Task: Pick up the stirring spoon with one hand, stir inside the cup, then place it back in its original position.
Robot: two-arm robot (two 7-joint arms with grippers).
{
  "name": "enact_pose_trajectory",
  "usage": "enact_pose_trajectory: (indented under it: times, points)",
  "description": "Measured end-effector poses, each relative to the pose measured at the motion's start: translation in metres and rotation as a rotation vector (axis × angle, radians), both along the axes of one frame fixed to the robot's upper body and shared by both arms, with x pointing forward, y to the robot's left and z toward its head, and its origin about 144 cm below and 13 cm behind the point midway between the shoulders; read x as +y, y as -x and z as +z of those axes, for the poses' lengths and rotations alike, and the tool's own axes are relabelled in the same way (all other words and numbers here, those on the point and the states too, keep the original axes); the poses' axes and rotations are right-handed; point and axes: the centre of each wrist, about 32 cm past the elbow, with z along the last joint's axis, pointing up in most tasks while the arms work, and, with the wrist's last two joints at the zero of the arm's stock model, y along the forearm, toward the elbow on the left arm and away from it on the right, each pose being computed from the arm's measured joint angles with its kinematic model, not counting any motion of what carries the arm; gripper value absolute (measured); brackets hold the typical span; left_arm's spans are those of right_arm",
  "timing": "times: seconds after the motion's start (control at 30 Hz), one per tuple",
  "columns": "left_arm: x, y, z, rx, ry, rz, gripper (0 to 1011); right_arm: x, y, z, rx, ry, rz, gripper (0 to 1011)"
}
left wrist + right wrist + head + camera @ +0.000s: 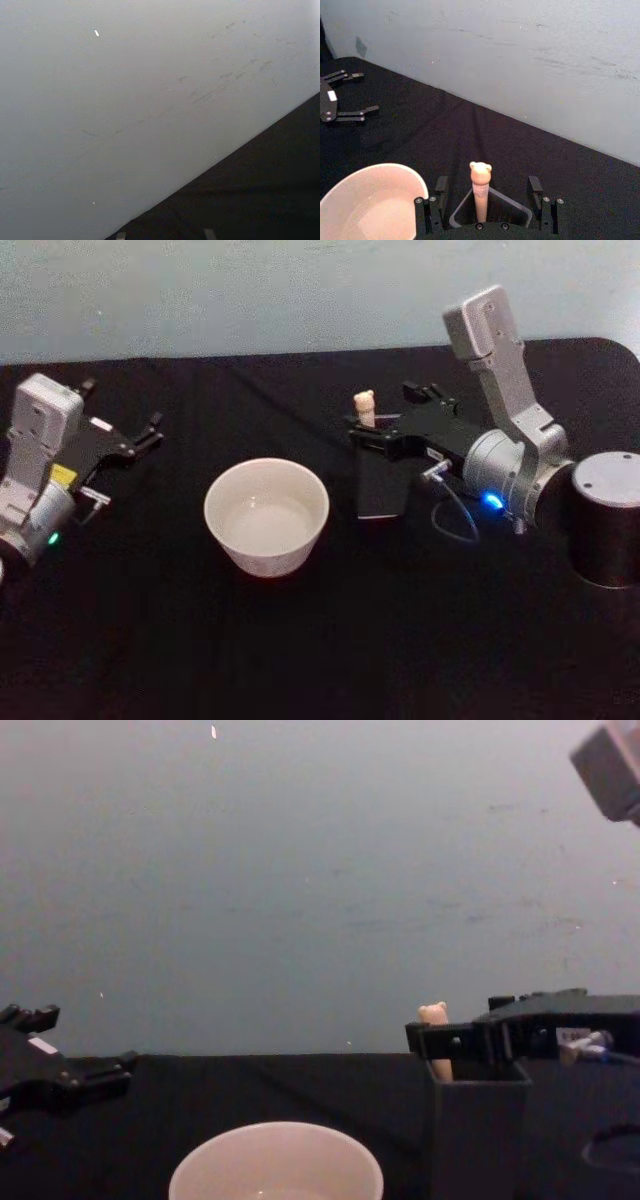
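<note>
The stirring spoon [365,405] stands upright in the dark square holder [380,488]; its cream handle and bear head [480,171] stick out above the rim. My right gripper [488,189] hovers over the holder, open, one finger [441,187] on each side of the handle with a gap on both sides. The round cream cup [266,515] sits just left of the holder, with the spoon's metal end hidden inside the holder. In the chest view the spoon [434,1015] rises between the right gripper's [455,1032] fingers. My left gripper [125,410] rests open at the table's far left.
A black cylinder with a grey top [605,518] stands at the right edge, close to my right wrist. Black cloth [330,640] covers the table, and a pale wall [250,290] runs behind it. Open room lies in front of the cup.
</note>
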Motion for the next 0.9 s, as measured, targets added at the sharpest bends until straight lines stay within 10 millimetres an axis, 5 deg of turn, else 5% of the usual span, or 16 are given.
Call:
enact_pose_trajectory:
  times: [0.9]
  points:
    - [0.0, 0.0, 0.0, 0.0, 0.0, 0.0, 1001, 0.016, -0.019, -0.008, 0.033, 0.001, -0.005, 1002]
